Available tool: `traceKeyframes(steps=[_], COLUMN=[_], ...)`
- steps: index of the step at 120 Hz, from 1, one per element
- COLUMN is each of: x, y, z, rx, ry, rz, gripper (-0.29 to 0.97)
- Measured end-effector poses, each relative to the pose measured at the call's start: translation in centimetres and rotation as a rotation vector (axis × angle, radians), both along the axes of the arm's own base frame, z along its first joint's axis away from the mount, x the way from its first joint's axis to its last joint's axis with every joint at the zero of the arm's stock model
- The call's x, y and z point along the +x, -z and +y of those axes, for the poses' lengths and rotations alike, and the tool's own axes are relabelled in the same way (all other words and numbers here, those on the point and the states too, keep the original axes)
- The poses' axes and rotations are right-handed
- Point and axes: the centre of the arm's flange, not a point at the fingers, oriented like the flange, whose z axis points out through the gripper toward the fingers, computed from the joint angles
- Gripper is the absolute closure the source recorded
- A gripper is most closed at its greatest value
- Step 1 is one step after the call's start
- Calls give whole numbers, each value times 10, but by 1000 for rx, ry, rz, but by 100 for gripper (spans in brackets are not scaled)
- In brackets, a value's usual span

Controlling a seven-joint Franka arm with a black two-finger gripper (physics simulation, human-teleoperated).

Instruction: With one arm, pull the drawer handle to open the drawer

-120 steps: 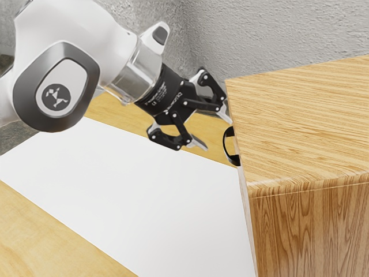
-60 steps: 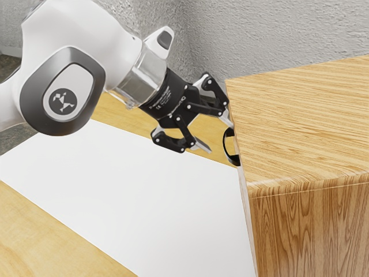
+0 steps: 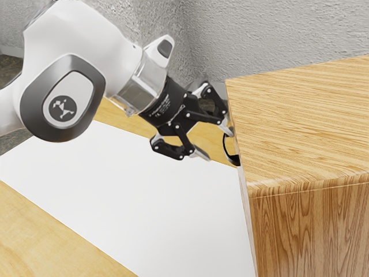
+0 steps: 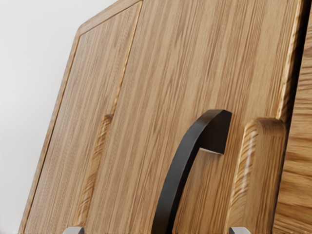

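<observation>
**Fingers wide, handle dead ahead**

The black gripper [image 3: 214, 141] sits right up against the front of the wooden cabinet [image 3: 300, 144], and its fingers [image 3: 199, 153] are spread wide with nothing pinched between them. The black drawer handle [image 3: 230, 149] curls out from the cabinet's front edge, just past the fingertips on the cabinet side.

Now the wrist view, and this is the relation that matters. The handle [image 4: 187, 165] is a dark curved bar standing off the drawer front [image 4: 146, 97]. It runs straight down the middle between the two silver fingertips [image 4: 73, 229]. One tip is off to each side of the handle and well clear of it, so the bar's long axis crosses the line between the tips. That is the alignment a pinch needs.

The drawer front looks level with the rest of the cabinet face, so I judge the drawer not yet drawn out. Whether the tips are deep enough to get behind the bar, I cannot tell.

My read of the next move is a short push toward the handle if needed, then a squeeze across the bar. After that comes a straight pull away from the cabinet, out over the white mat [image 3: 115, 190] on the table [image 3: 46, 242]. The risk is a slanted pull, which could slide the fingers along the handle's curve.
</observation>
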Motion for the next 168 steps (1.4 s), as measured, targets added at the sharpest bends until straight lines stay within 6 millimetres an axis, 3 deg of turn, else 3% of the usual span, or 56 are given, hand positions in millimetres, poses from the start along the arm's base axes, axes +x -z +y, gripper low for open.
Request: traceKeyframes(steps=[41,168], x=[-1,-4], y=[10,18], z=[5,11], rx=[0,-8], ry=[-6,-12], rz=[11,12], gripper=[37,66])
